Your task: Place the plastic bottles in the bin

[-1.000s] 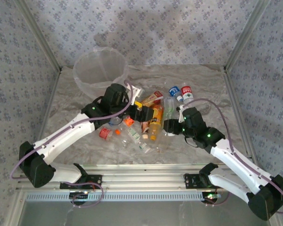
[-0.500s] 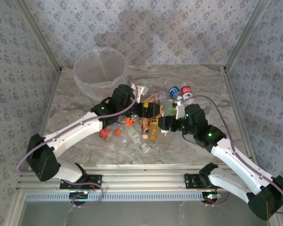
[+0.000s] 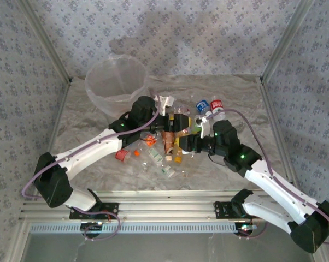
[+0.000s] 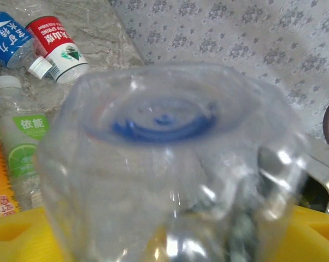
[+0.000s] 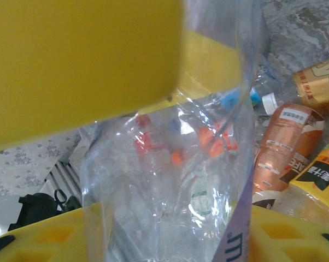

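The plastic bottles lie in a pile (image 3: 170,144) mid-table, clear, orange and brown. My left gripper (image 3: 175,121) is at the pile's far side. In the left wrist view its yellow pads (image 4: 14,240) flank a clear bottle with a blue-tinted base (image 4: 164,164), and the gripper (image 4: 170,240) is closing on it. My right gripper (image 3: 187,143) is at the pile's right side, shut on a crushed clear bottle with a purple label (image 5: 170,180) between yellow fingers (image 5: 82,65). The bin (image 3: 116,82), a translucent bucket, stands at the far left.
Red-label (image 4: 58,46), blue-label (image 4: 9,38) and green-label (image 4: 25,144) bottles lie beyond the left gripper. A brown bottle (image 5: 282,147) lies left of the right gripper. Metal frame posts (image 3: 50,49) and patterned walls bound the table.
My left gripper has shifted slightly right over the pile and its jaws have narrowed around the clear bottle. The right gripper has shifted slightly left, still gripping its bottle.
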### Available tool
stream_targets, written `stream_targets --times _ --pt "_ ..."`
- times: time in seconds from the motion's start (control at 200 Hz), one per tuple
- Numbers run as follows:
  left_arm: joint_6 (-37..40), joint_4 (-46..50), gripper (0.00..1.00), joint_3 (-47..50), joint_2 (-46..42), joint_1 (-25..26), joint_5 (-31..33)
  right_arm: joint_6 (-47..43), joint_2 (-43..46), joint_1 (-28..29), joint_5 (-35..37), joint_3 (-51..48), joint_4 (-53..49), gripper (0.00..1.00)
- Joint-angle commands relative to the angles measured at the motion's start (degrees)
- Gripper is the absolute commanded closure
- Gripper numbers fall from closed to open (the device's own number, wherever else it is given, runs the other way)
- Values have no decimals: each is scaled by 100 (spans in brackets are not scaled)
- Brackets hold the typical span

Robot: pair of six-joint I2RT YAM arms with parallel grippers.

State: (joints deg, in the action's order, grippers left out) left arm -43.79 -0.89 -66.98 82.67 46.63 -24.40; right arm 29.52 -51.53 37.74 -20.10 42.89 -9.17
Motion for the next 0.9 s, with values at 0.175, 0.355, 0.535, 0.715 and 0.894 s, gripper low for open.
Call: stream_targets --times 0.175,0.355,0.535,0.715,0.894 --pt "-695 -537 34 244 -312 50 -82 -86 95 229 334 -14 -16 44" --pt "-828 -646 40 206 -401 49 -176 -80 27 347 497 -9 -48 44" --pt "-639 -675 44 236 -478 49 -247 -49 -69 406 533 6 44 44" --pt "-215 -223 49 138 -577 48 -200 -23 -104 415 510 79 52 43" --pt "320 647 51 -256 -654 30 120 -71 -51 418 465 183 -14 26"
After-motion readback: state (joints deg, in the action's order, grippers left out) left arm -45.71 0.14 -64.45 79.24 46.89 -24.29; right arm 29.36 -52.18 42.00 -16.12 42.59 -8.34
